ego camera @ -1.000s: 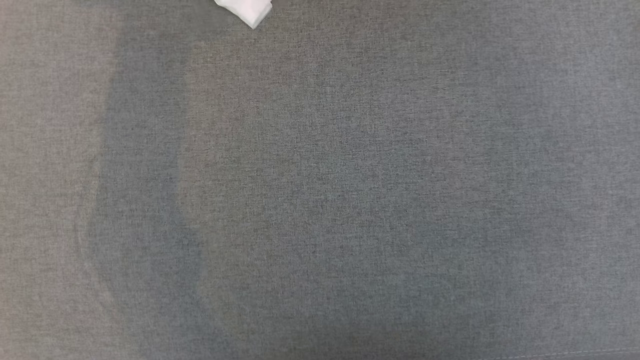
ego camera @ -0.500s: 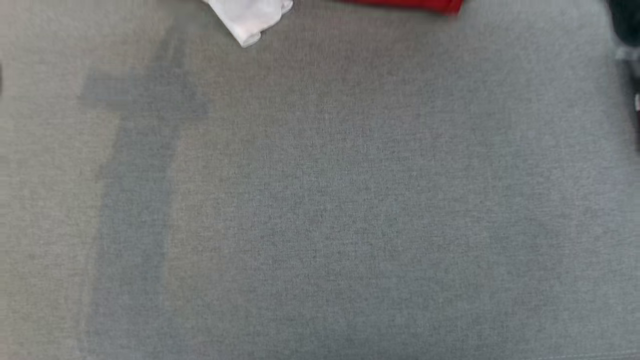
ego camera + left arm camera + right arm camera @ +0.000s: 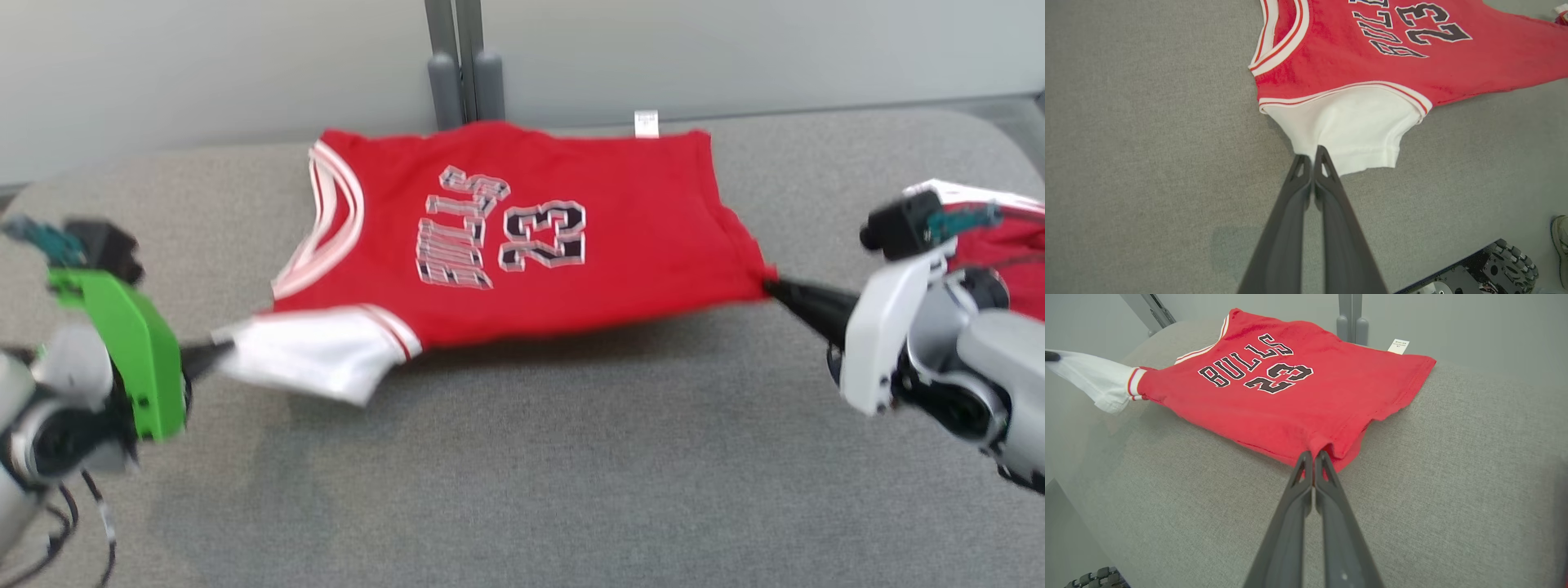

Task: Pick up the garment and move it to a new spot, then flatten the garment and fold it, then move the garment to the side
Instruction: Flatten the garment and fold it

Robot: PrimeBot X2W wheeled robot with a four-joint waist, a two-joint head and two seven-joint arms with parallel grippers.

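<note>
Evidently mid-flattening: the red cotton basketball jersey with white sleeves point(image 3: 522, 237) lay stretched on the grey woven cushion point(image 3: 522, 490), its near edge apparently raised. Left gripper point(image 3: 1312, 153) was pinching a white sleeve point(image 3: 1355, 130); right gripper point(image 3: 1312, 455) was pinching the jersey's hem corner. Next, probably: lower both together, keeping the cloth taut.

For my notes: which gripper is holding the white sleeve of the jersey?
The left gripper, shut on the white sleeve; the right gripper pinches the jersey by its red hem.

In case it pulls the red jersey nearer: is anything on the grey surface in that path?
Nothing visible does. The left gripper and right gripper are shut on the red white-sleeved basketball jersey; the grey fabric surface nearer the robot is bare.
</note>
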